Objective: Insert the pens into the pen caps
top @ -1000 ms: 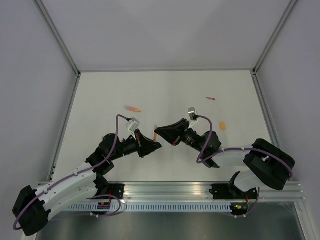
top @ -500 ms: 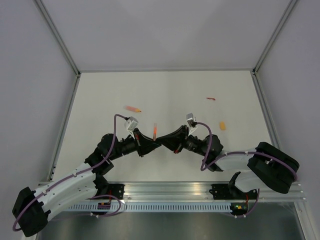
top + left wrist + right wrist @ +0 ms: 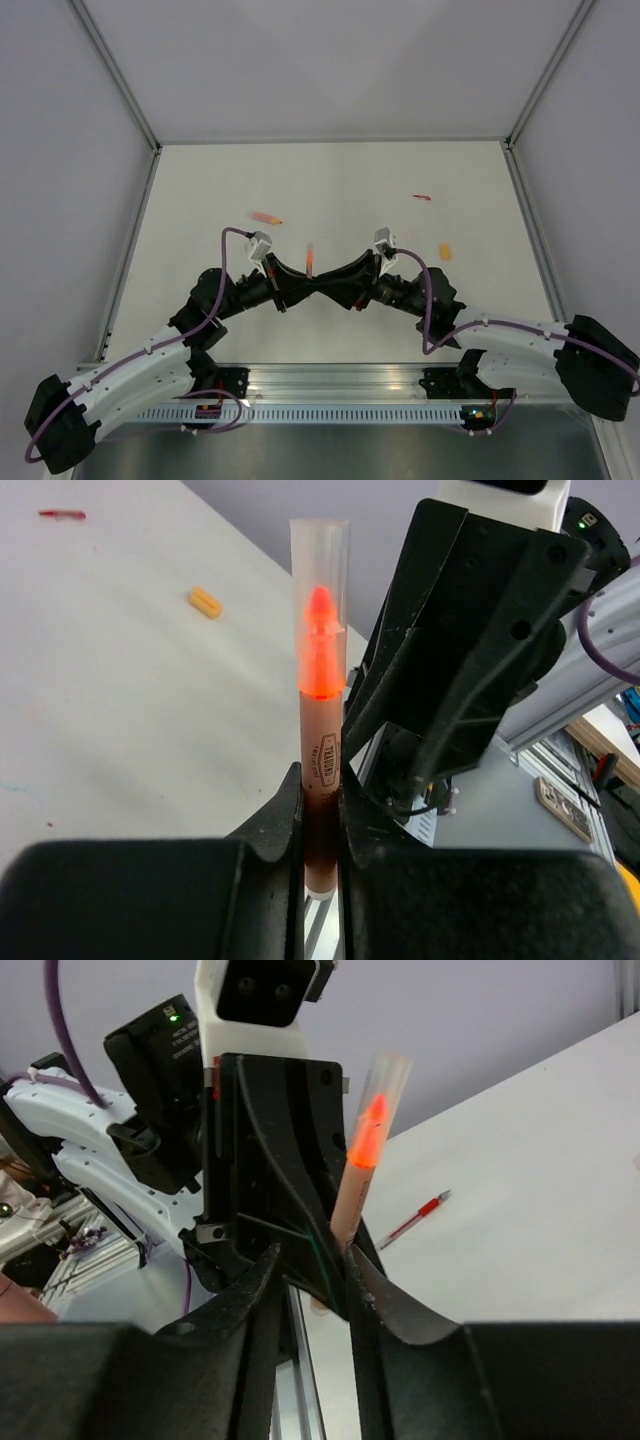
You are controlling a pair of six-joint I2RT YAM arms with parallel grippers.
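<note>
Change: the right pincer had moved closer to the base rail than a second ago. The right pincer now met the left pincer tip to tip.
Tabletop: the white tabletop stood between grey walls. Lying loose on it were an orange pen far left, a red pen far right and an orange cap at right.
Left pincer: clenched on the held pen, which stood upright with its orange tip inside the clear cap.
Right pincer: fingers slightly parted, grasping nothing, just right of the held pen.
Arms: both bowed inward, meeting near centre.

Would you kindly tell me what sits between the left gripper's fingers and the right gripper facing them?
A capped orange-tipped pen, clamped upright by the left gripper, stands right in front of the right gripper; the left wrist view shows it clearly.
</note>
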